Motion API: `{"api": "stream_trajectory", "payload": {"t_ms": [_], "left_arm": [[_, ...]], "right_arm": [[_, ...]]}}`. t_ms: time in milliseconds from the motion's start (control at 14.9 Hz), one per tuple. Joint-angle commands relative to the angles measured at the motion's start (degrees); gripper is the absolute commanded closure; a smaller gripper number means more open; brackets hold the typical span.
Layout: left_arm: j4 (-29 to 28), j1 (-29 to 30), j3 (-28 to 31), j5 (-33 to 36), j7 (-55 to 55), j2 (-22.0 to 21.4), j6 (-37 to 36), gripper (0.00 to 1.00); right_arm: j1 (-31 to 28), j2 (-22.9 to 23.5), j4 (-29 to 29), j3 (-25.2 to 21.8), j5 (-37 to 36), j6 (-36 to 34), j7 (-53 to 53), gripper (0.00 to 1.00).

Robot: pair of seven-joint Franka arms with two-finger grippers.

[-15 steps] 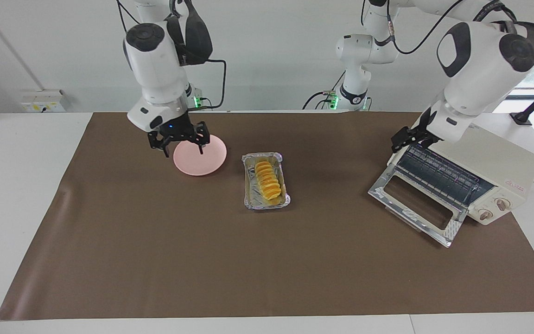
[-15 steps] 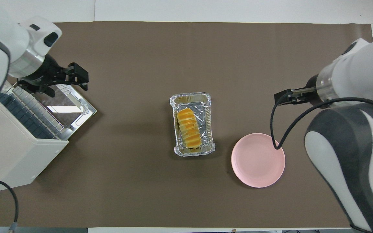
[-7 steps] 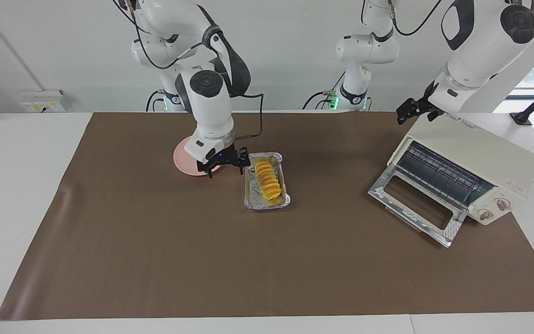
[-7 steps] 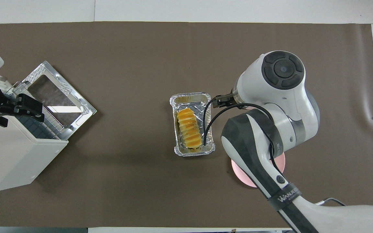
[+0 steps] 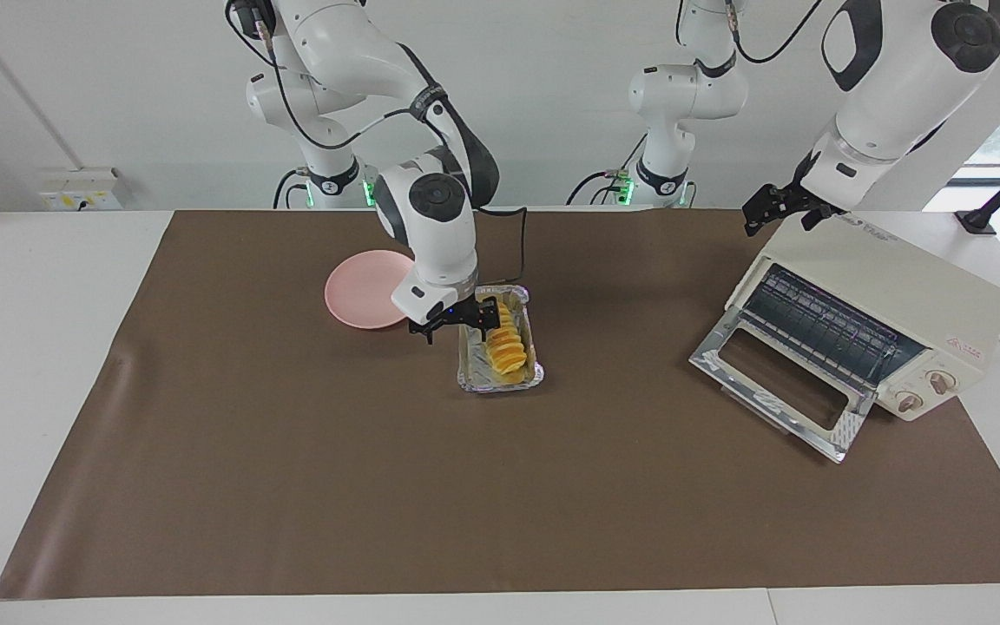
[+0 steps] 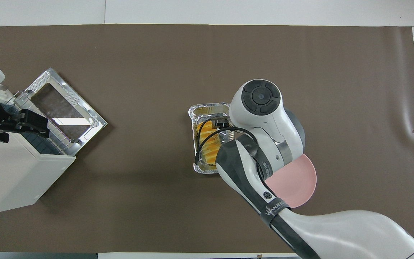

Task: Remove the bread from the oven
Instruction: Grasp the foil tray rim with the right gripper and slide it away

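The bread (image 5: 507, 347) (image 6: 210, 147), a ridged golden loaf, lies in a crinkled foil tray (image 5: 468, 373) (image 6: 207, 108) in the middle of the brown mat, outside the oven. The cream oven (image 5: 891, 295) (image 6: 9, 172) stands at the left arm's end with its glass door (image 5: 778, 382) (image 6: 63, 104) dropped open and its wire rack bare. My right gripper (image 5: 457, 328) hangs open low over the tray's plate-side rim, one finger over the loaf; the wrist hides it from overhead. My left gripper (image 5: 778, 213) (image 6: 41, 127) is open above the oven's top, holding nothing.
A round pink plate (image 5: 361, 291) (image 6: 300, 183) lies beside the tray toward the right arm's end, partly covered by the right arm from overhead. A brown mat (image 5: 292, 486) covers the table. The oven's two knobs (image 5: 925, 391) face away from the robots.
The right gripper has swung from over the pink plate to the foil tray and come lower. The left gripper shifted a little, from high over the oven's opening to above its top.
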Motion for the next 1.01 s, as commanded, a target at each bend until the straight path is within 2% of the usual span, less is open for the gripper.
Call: {"api": "stream_trajectory", "payload": {"t_ms": [0, 268, 403, 537, 604, 671, 805, 939], "left_arm": [[-1.64, 2.43, -2.26, 1.13, 2.88, -0.84, -0.05, 0.0], [-0.42, 2.43, -2.53, 1.83, 3.06, 0.22, 2.23, 0.0], [-0.68, 2.51, -2.44, 1.74, 3.06, 0.31, 1.89, 0.0], [-1.03, 2.43, -2.44, 1.74, 3.14, 0.22, 1.71, 0.0], [-1.03, 2.34, -2.44, 1.74, 3.23, 0.22, 2.32, 0.0], [-1.03, 2.16, -2.44, 1.74, 3.14, 0.31, 2.94, 0.0], [-1.12, 1.81, -2.36, 1.74, 3.14, 0.22, 2.33, 0.0], [-1.12, 1.9, -2.44, 1.74, 3.06, 0.22, 2.24, 0.0]], "right_arm": [[-0.17, -0.99, -3.61, 0.13, 1.09, 3.83, 0.43, 0.0], [-0.17, -1.17, -7.22, 0.13, 5.49, 7.53, 0.17, 0.01], [-0.17, -1.43, -8.01, 0.13, 5.49, 7.19, -0.18, 0.11], [-0.17, -1.69, -8.98, 0.22, 5.49, 7.01, -0.36, 0.38], [-0.17, -1.87, -9.42, 0.22, 5.49, 7.01, -0.36, 0.56], [-0.08, -1.96, -9.77, 0.22, 5.58, 7.01, 0.34, 0.78], [0.53, -2.48, -11.26, 0.22, 5.58, 7.53, 0.69, 1.0], [0.62, -2.57, -11.27, 0.22, 5.58, 7.53, 2.71, 1.0]]}}
